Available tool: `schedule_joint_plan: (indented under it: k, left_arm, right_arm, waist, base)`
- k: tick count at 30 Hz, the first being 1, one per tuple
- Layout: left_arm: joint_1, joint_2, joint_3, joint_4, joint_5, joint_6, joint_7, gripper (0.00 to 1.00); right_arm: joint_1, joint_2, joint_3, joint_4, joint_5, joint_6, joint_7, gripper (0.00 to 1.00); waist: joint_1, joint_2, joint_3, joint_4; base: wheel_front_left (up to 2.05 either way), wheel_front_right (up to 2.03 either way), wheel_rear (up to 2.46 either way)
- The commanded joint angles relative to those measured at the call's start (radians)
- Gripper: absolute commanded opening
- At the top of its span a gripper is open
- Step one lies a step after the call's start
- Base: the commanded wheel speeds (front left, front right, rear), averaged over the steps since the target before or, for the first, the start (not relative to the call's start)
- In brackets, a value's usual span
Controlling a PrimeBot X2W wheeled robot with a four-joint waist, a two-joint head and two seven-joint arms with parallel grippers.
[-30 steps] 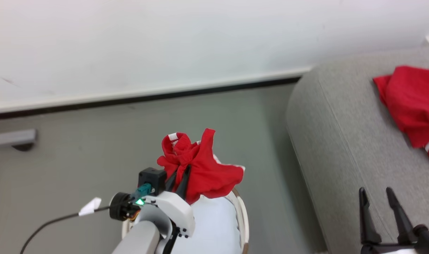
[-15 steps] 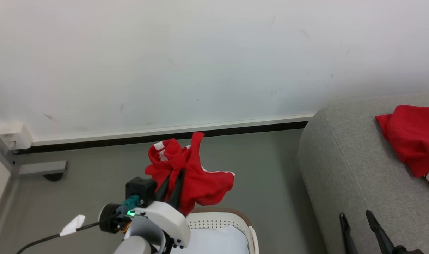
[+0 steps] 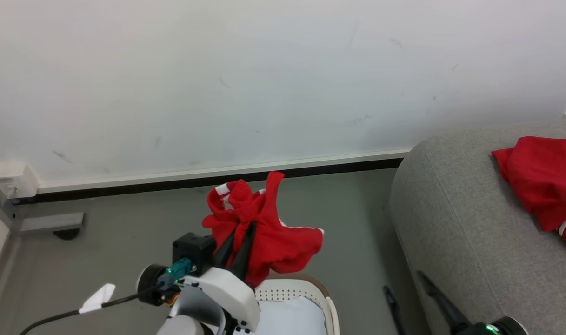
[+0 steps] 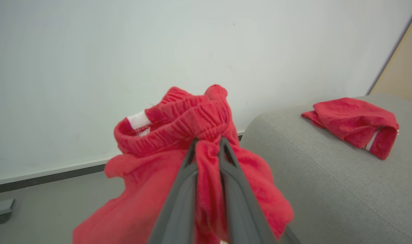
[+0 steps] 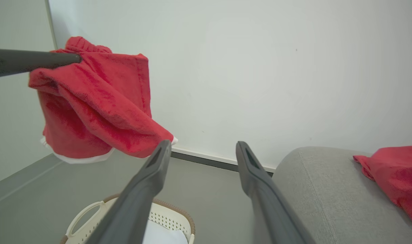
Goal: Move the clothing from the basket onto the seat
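My left gripper [image 3: 240, 231] is shut on a piece of red clothing [image 3: 269, 232] with white trim, held bunched in the air above the white basket [image 3: 310, 294] with its brown rim. In the left wrist view the fingers [image 4: 192, 159] pinch a fold below the garment's elastic waistband [image 4: 178, 118]. A second piece of red clothing [image 3: 541, 184] lies on the grey seat [image 3: 450, 223] at the right. My right gripper [image 5: 203, 145] is open and empty, low beside the seat's rounded end [image 5: 327, 189], with the held clothing [image 5: 97, 101] up to its left.
A pale white sheet [image 3: 292, 317] lies inside the basket. Grey floor runs between the basket and the seat. A white wall with a dark baseboard [image 3: 310, 170] stands behind. A grey bracket [image 3: 50, 222] and a white box [image 3: 10, 179] sit at the far left.
The head camera tilted up, so the basket dropped to the bottom edge. My left gripper carried the red clothing slightly right. My right gripper shifted left and tilted, still open.
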Motion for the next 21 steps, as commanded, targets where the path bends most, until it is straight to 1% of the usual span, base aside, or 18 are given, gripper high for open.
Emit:
schedule_joint_plan:
  k: [1,6,13,17,21]
  left_arm:
    - [0.004,0.003,-0.003,-0.011,0.001,-0.002,0.005,0.0]
    - [-0.005,-0.009,-0.032,-0.033,0.006,-0.009,0.017,0.0]
    - [-0.019,-0.037,-0.09,-0.042,0.011,-0.025,0.027,0.0]
    - [-0.024,-0.054,-0.129,-0.043,0.01,-0.034,0.034,0.0]
    - [-0.025,-0.066,-0.163,-0.044,-0.004,-0.041,0.041,0.0]
  right_arm:
    - [-0.028,-0.018,0.036,0.013,-0.011,-0.002,0.001,1.0]
    - [-0.129,-0.044,0.184,0.077,-0.028,-0.002,0.001,1.0]
    - [-0.26,-0.03,0.328,0.181,-0.049,-0.002,0.001,1.0]
    - [-0.313,-0.01,0.35,0.228,-0.067,-0.002,0.001,1.0]
    - [-0.334,0.006,0.328,0.266,-0.109,-0.002,0.001,1.0]
  waist:
    - [0.0001,0.0,0.001,-0.002]
    - [0.0001,0.0,0.004,-0.004]
    - [0.0001,0.0,0.007,0.003]
    - [0.0001,0.0,0.009,0.008]
    - [0.0001,0.0,0.01,0.012]
  base:
    - [0.0,0.0,0.0]
    - [0.0,0.0,0.0]
    - [0.0,0.0,0.0]
    - [0.0,0.0,0.0]
    - [0.0,0.0,0.0]
